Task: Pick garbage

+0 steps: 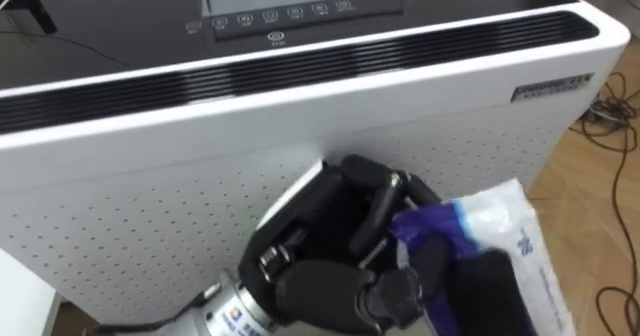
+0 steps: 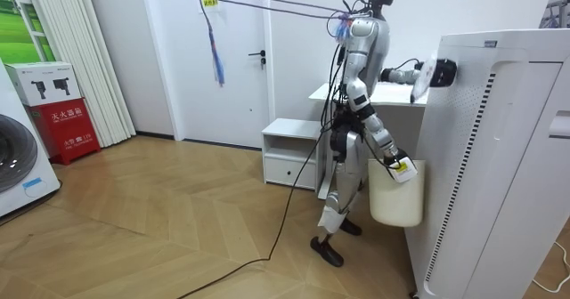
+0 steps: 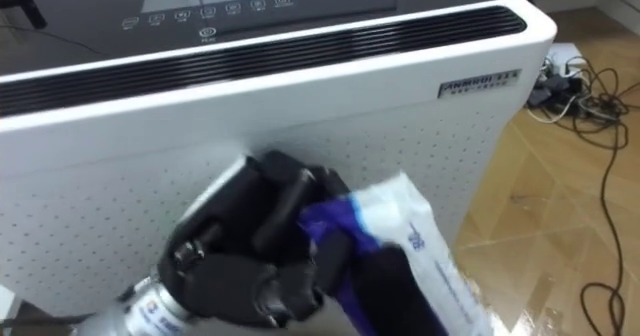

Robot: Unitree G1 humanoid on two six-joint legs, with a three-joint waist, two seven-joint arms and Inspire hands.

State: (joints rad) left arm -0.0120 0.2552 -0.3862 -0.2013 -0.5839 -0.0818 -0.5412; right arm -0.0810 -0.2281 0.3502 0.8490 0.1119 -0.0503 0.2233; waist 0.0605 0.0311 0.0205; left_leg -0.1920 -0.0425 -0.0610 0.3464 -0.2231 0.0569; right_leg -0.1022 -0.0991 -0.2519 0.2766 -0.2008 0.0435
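Note:
My left hand (image 1: 330,266) comes in from the lower left, held in front of the perforated side of a big white appliance (image 1: 150,186). Its dark fingers are curled round a crumpled white and blue plastic packet (image 1: 495,226), which sticks out to the right of the hand. In the room view I stand facing the appliance, with the left hand (image 2: 443,70) raised near its top edge and the packet (image 2: 425,76) in it. My right hand (image 2: 394,164) hangs low over a white bin (image 2: 396,201) at the appliance's side.
The appliance has a dark glossy top with a row of touch buttons (image 1: 270,18) and a long vent slot (image 1: 300,66). Cables (image 1: 610,111) lie on the wooden floor to the right. A white low cabinet (image 2: 289,152) stands behind me.

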